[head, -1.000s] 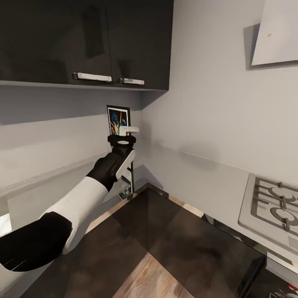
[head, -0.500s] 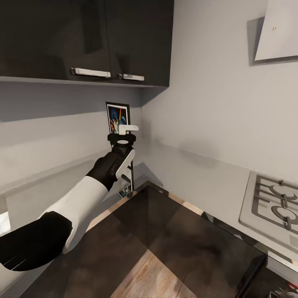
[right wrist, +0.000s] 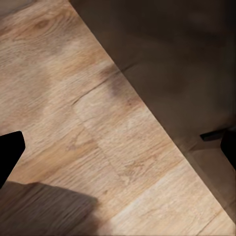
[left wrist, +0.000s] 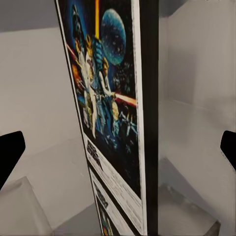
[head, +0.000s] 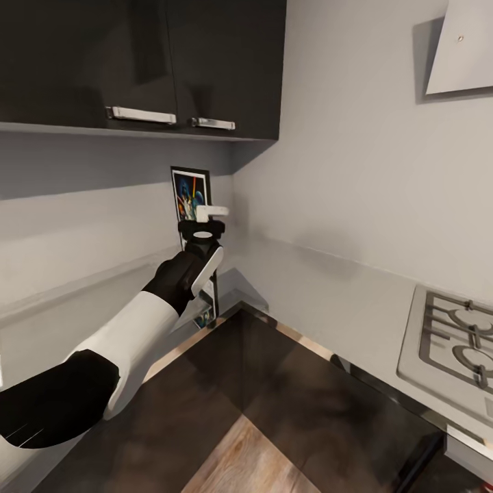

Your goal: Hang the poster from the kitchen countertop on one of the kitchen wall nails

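The poster (head: pixel 186 194) stands upright on the kitchen countertop (head: pixel 322 287), in the corner against the back wall. Its lower part is hidden behind my left arm. My left gripper (head: pixel 205 216) is raised to the poster's right edge and is open. In the left wrist view the poster (left wrist: pixel 105 108) shows edge-on and at a slant, colourful art on dark blue with a white border. It lies between the two wide-spread fingertips (left wrist: pixel 11 153) without touching either. My right gripper (right wrist: pixel 118 147) is open and empty over wooden floor.
Dark wall cabinets (head: pixel 171 61) with steel handles hang just above the poster. A gas hob (head: pixel 452 342) is inset at the right and a slanted hood (head: pixel 462 48) hangs above it. The worktop's steel front edge (head: pixel 308 344) runs below my arm.
The whole head view has shifted a little, so the camera moved. The left gripper stays beside the poster, still open.
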Robot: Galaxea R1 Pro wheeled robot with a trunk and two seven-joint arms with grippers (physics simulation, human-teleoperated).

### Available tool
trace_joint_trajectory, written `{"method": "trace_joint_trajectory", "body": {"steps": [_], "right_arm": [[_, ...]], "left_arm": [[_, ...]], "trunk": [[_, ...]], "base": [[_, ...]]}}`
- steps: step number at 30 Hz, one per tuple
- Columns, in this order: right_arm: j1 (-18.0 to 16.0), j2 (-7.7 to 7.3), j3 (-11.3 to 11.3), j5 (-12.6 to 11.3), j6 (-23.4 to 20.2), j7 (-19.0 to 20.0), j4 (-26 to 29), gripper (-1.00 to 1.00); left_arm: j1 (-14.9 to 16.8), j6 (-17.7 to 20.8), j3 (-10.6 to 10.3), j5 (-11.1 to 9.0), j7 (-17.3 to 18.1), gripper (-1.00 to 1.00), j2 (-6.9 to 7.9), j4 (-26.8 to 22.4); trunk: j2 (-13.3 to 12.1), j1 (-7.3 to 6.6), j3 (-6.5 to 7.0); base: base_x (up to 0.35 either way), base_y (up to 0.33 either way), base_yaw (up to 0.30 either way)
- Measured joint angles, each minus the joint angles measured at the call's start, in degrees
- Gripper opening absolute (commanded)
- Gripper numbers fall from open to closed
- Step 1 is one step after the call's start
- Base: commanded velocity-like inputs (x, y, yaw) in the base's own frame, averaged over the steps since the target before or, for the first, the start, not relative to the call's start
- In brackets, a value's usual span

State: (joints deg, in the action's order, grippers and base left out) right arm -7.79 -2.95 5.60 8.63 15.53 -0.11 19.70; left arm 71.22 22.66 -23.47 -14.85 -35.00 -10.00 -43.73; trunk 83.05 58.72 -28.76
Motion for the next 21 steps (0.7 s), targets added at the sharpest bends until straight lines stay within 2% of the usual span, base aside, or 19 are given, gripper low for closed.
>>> {"method": "trace_joint_trajectory", "body": {"steps": [21], "right_arm": [[0.0,0.13,0.2,0.0,0.0,0.0,-0.1,1.0]], "left_arm": [[0.0,-1.2,0.0,0.0,0.0,1.0,0.0,-0.2]], "trunk": [[0.0,0.0,-0.01]], "base": [[0.062,0.013,0.0]]}}
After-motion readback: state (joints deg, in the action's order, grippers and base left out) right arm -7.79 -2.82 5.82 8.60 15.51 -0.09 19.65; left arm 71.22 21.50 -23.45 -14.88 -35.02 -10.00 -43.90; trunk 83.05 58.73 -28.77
